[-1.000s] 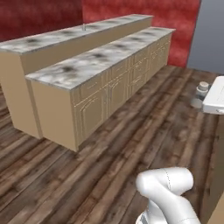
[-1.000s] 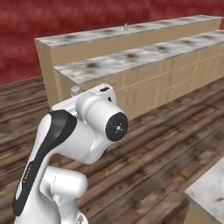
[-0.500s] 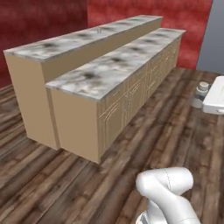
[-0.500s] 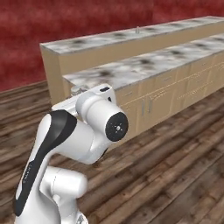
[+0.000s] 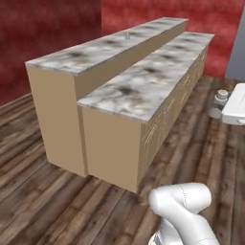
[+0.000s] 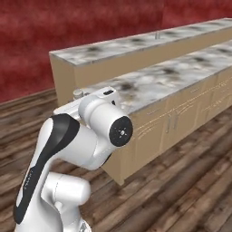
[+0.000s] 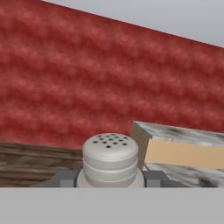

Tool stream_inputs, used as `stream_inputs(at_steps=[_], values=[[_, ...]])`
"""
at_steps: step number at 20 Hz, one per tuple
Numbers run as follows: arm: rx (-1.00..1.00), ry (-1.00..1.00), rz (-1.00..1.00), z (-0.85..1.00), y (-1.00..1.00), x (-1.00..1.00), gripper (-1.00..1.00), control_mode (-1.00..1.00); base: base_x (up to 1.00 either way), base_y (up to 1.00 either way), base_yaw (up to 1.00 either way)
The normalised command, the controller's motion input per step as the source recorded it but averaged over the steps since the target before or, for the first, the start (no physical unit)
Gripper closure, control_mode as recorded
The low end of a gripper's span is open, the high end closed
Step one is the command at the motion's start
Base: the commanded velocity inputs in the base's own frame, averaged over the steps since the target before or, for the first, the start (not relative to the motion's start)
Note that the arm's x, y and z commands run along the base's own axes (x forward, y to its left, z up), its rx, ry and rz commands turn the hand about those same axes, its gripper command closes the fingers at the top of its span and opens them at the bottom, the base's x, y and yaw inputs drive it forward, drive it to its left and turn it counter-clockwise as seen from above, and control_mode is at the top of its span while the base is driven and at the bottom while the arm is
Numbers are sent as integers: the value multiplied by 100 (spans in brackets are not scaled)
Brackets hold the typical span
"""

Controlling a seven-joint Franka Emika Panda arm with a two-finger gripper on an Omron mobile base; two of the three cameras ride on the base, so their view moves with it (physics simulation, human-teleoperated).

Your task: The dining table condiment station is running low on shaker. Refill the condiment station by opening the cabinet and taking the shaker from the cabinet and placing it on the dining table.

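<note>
The hand view has the shaker (image 7: 110, 159), a grey cylinder with a holed, rounded cap, standing between my dark fingertips (image 7: 154, 177). My gripper (image 7: 110, 178) is shut on it. From the right base view the shaker's cap (image 6: 78, 94) peeks out beside my folded arm, short of the table's near end. The dining table (image 5: 143, 91), a two-level counter with veined marble tops and tan sides, runs away ahead of me (image 6: 181, 77). A second small grey shaker (image 5: 127, 34) stands on the upper level (image 6: 157, 35). The cabinet is out of view.
Dark wood floor (image 5: 43, 191) lies between me and the table's near end. A red wall (image 5: 48, 28) stands behind the table. At the right of the left base view, my white hand (image 5: 237, 103) and the small round grey shaker it holds are in the air over the floor.
Both base views have shifted with the base: the table's near end now looks larger and closer. The arm's pose is the same.
</note>
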Motion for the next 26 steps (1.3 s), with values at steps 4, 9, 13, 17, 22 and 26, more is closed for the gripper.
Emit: stream_inputs(at_steps=[4, 9, 13, 17, 22, 26], values=[[0, 0, 0, 0, 0, 0, 100, 100, 98, 100, -7], [0, 0, 0, 0, 0, 0, 100, 100, 100, 100, -9], [0, 0, 0, 0, 0, 0, 100, 100, 100, 100, -9], [0, 0, 0, 0, 0, 0, 100, 100, 100, 100, -9], [0, 0, 0, 0, 0, 0, 100, 100, 100, 100, -10], [0, 0, 0, 0, 0, 0, 100, 100, 100, 100, -10]])
